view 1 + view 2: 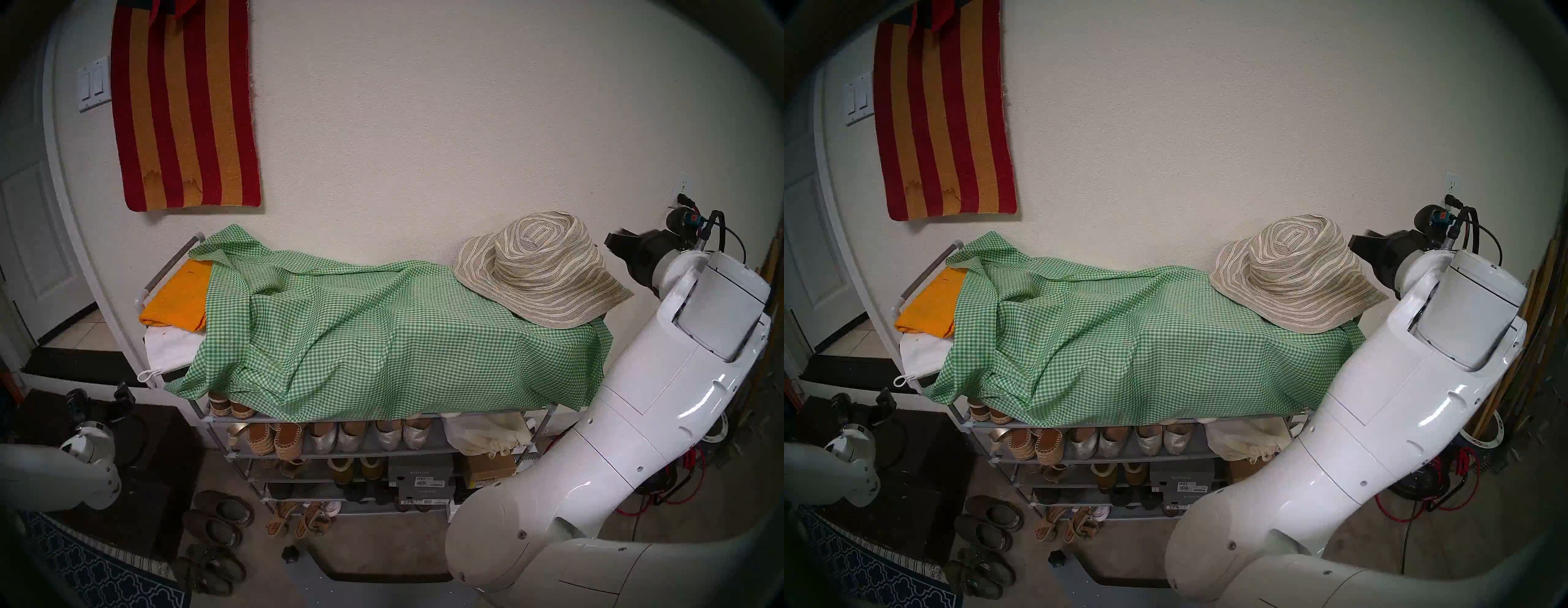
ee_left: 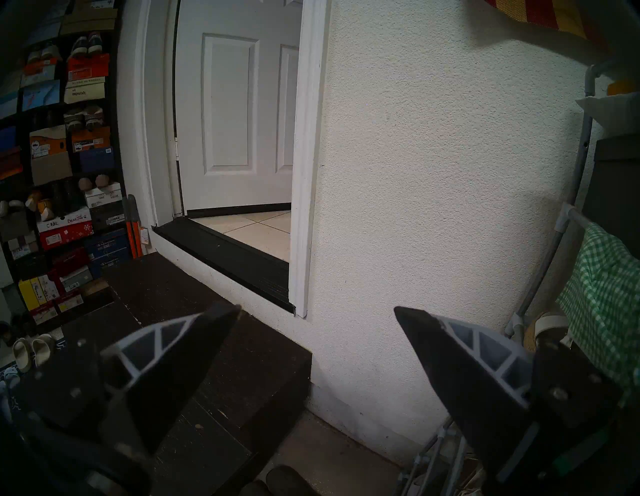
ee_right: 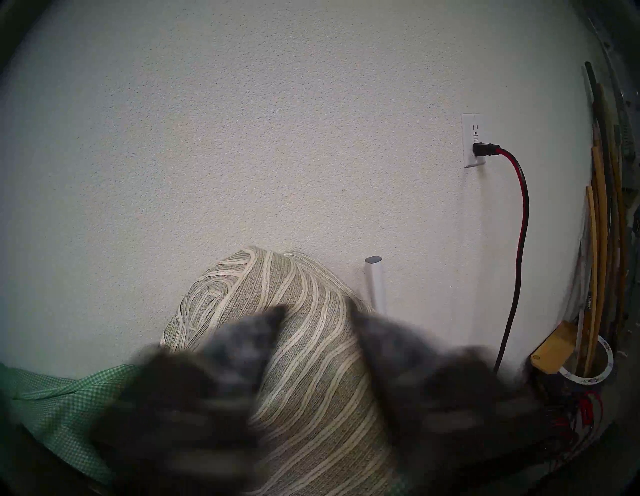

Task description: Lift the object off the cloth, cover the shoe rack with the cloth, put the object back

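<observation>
Spreading over most of the shoe rack (image 1: pixel 237 453), the cloth (image 1: pixel 365 339) carries the hat (image 1: pixel 541 271) at the right end. Right gripper (image 3: pixel 317 311) blurs to the right of the crown, grip unclear; left gripper (image 2: pixel 317 311) gapes empty.

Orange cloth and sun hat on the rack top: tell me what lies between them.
Only the rumpled green-checked cloth spans from the orange cloth to the sun hat, as both head views show.
</observation>
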{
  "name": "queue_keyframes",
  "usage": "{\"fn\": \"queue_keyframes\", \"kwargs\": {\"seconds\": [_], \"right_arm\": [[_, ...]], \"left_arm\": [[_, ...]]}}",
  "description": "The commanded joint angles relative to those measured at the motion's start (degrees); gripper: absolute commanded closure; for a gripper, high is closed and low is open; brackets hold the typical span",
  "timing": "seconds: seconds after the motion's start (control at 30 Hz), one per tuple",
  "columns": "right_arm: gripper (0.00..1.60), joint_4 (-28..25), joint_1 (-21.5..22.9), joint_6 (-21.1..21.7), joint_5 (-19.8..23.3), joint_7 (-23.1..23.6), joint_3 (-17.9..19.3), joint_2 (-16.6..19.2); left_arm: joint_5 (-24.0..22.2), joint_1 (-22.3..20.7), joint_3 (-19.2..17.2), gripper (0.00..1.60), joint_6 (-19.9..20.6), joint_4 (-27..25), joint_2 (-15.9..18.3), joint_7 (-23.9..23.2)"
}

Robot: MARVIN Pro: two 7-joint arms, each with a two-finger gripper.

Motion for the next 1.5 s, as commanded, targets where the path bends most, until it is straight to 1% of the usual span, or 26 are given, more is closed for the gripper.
{"fn": "queue_keyframes", "kwargs": {"seconds": [0.0,0.03,0.1,0.3,0.33,0.37,0.43,0.47,0.5,0.53,0.6,0.67,0.7,0.8,0.97,1.13,1.17,1.4,1.43,1.47], "right_arm": [[0.00,0.1,0.3,-0.1,-0.2,6.0,-0.2,-0.3],[0.00,0.2,0.3,-0.1,-0.2,5.5,-0.3,-0.3],[0.00,0.6,0.1,-0.1,-0.5,6.2,-0.3,-0.1],[0.00,2.7,-0.1,-0.1,-0.5,6.2,-0.7,0.1],[0.00,3.3,-0.1,-0.1,-0.3,5.4,-1.2,0.1],[0.00,3.7,-0.2,-0.1,-0.4,6.4,-1.5,0.2],[0.00,4.5,-0.1,-0.1,-0.1,5.3,-2.3,0.1],[0.00,4.9,0.0,-0.1,-0.1,6.5,-2.6,0.0],[0.00,5.3,0.0,-0.1,0.1,5.6,-3.2,0.0],[0.00,5.6,-0.1,-0.1,-0.1,6.7,-3.5,0.1],[0.00,6.3,-0.1,-0.1,0.1,5.5,-4.7,0.1],[0.00,6.8,-0.2,-0.1,0.1,6.5,-5.3,0.2],[0.00,7.1,-0.2,-0.1,0.3,5.6,-5.7,0.2],[0.00,8.0,-0.5,-0.1,0.5,5.9,-6.1,0.5],[0.00,9.8,-1.9,-0.1,0.7,5.7,-5.8,1.9],[0.00,10.1,-3.7,-0.1,0.8,6.6,-4.4,3.5],[0.00,10.0,-3.8,-0.1,1.0,5.7,-4.1,3.6],[0.00,9.3,-4.4,-0.1,1.7,5.8,-3.7,4.1],[0.00,9.2,-4.4,-0.1,1.8,6.7,-3.7,4.1],[0.00,9.2,-4.4,-0.1,2.2,5.9,-4.0,4.1]], "left_arm": [[0.0,-0.1,-0.1,0.00,0.0,0.0,0.0,0.1],[0.0,-0.1,-0.1,0.00,0.0,0.0,0.0,0.1],[0.0,-0.1,-0.1,0.00,0.0,0.0,0.0,0.0],[0.0,-0.1,-0.1,0.00,0.0,0.0,0.0,0.0],[0.0,-0.1,-0.1,0.00,0.0,0.0,0.0,0.0],[0.0,-0.1,-0.1,0.00,0.0,0.0,0.0,0.0],[0.0,-0.1,-0.1,0.00,0.0,0.0,0.0,0.0],[0.0,-0.1,-0.1,0.00,0.0,0.0,0.0,0.0],[0.0,-0.1,-0.1,0.00,0.0,0.0,0.0,0.0],[0.0,-0.1,-0.1,0.00,0.0,0.0,0.0,0.0],[0.0,-0.1,-0.1,0.00,0.0,0.0,0.0,0.0],[0.0,-0.1,-0.1,0.00,0.0,0.0,0.0,0.0],[0.0,-0.1,-0.1,0.00,0.0,0.0,0.0,0.0],[0.0,-0.1,-0.1,0.00,0.0,0.0,0.0,0.0],[0.0,-0.1,-0.1,0.00,0.0,0.0,0.0,0.0],[0.0,-0.1,-0.1,0.00,0.0,0.0,0.0,0.0],[0.0,-0.1,-0.1,0.00,0.0,0.0,0.0,0.0],[0.0,-0.1,-0.1,0.00,0.0,0.0,0.0,0.0],[0.0,-0.1,-0.1,0.00,0.0,0.0,0.0,0.0],[0.0,-0.1,-0.1,0.00,0.0,0.0,0.0,0.0]]}}
